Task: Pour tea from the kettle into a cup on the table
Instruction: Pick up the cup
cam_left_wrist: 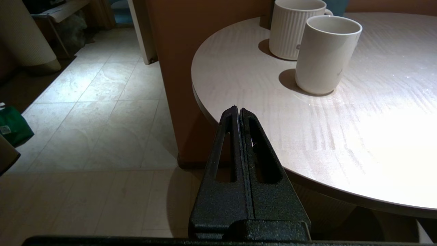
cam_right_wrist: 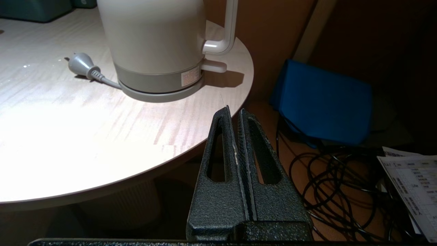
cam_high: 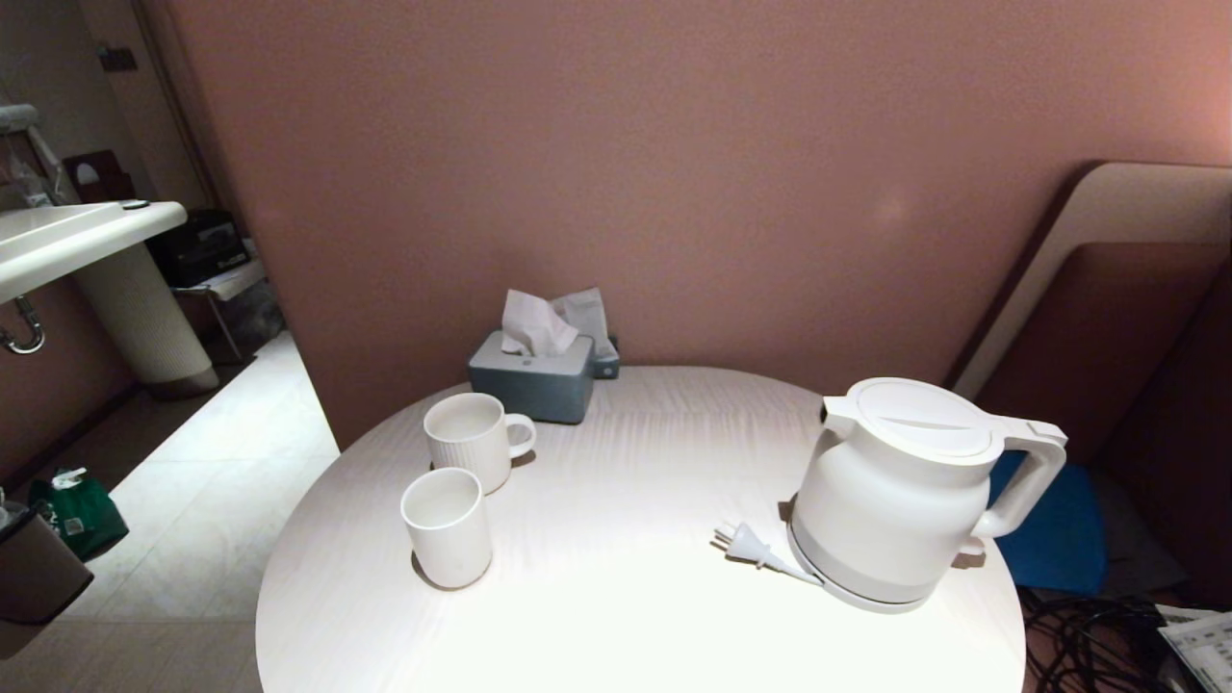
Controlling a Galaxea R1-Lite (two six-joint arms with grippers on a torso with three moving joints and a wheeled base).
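Note:
The white kettle (cam_high: pixel 905 486) (cam_right_wrist: pixel 153 37) stands upright on its grey base disc at the right side of the round table (cam_high: pixel 626 577), lid down, handle toward the right edge. The plain white cup (cam_high: pixel 446 526) (cam_left_wrist: pixel 326 53) stands at the left side, in front of the ribbed mug. No tea shows. My left gripper (cam_left_wrist: pixel 238 108) is shut and empty, held low off the table's left front edge, short of the cup. My right gripper (cam_right_wrist: pixel 234 110) is shut and empty, off the right front edge, below and short of the kettle. Neither arm appears in the head view.
A ribbed white mug (cam_high: pixel 474 440) with a handle stands just behind the cup. A grey tissue box (cam_high: pixel 532 377) sits at the back. The base disc's cord and plug (cam_high: pixel 746 544) lie left of the kettle. Cables (cam_right_wrist: pixel 341 177), papers and a blue cushion (cam_right_wrist: pixel 324 102) lie on the floor at right.

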